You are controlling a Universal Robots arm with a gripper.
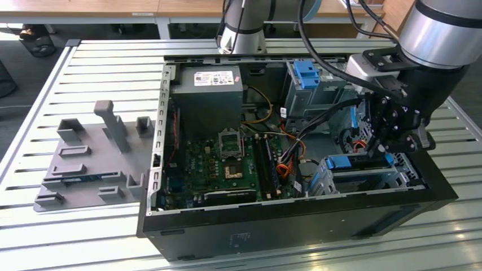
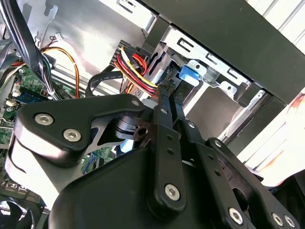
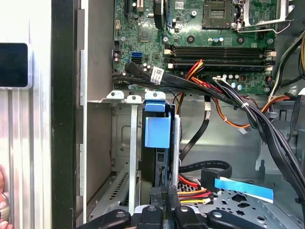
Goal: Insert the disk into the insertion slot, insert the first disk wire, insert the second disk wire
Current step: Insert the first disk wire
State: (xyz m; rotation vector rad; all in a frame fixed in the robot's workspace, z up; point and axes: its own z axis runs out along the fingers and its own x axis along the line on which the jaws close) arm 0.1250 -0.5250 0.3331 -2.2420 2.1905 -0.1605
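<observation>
I am working on the first step, I judge: the flat rectangular hard drive in its bright blue plastic caddy (image 3: 157,130) is sitting edge-on in the low grey perforated sheet-metal drive cage (image 3: 121,143). My jaws are closed together, gripping nothing, right at its exposed end. Seating it is calling for a straight, square push.

No print is coming through legibly. A white label (image 1: 214,78) is sitting on the grey power supply (image 1: 203,113) and a white tag (image 3: 157,74) is wrapping a black cable (image 3: 190,86), both too small to read
</observation>
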